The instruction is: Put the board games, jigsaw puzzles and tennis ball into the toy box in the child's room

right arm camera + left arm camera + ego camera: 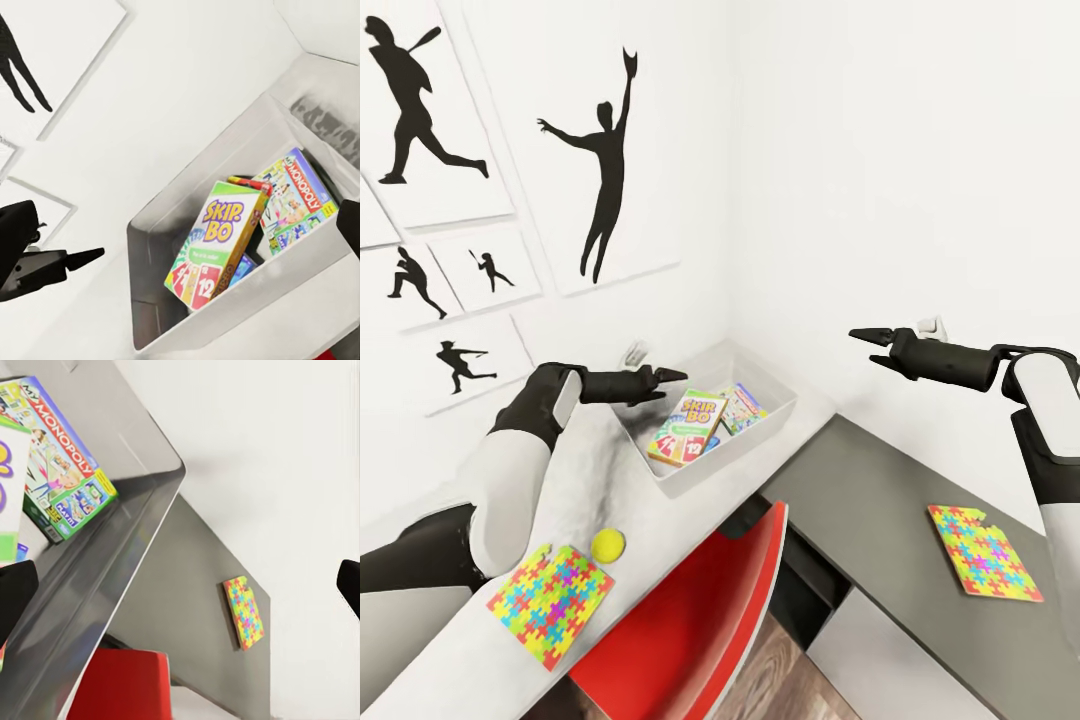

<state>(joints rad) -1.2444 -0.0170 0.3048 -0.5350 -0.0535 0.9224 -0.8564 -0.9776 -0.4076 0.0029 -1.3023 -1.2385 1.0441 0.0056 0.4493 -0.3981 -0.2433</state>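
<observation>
Glossy printed board games (688, 428) lie in the smooth grey toy box (780, 415) — both end effectors' spread unclear.

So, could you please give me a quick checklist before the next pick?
1. Shallow grey rectangular toy box holds the printed board game boxes: ok, two titles readable; a third cannot tell.
2. Left claw empty over the box: ok.
3. Right claw empty: ok, nothing between its fingers.
4. Small yellow-green tennis ball reachable on the white tabletop: ok, still outside the box.
5. Multicoloured jigsaw puzzle board beside the ball: not ok, unboxed.
6. Second jigsaw puzzle board on the dark grey cabinet top: not ok, unboxed.
</observation>
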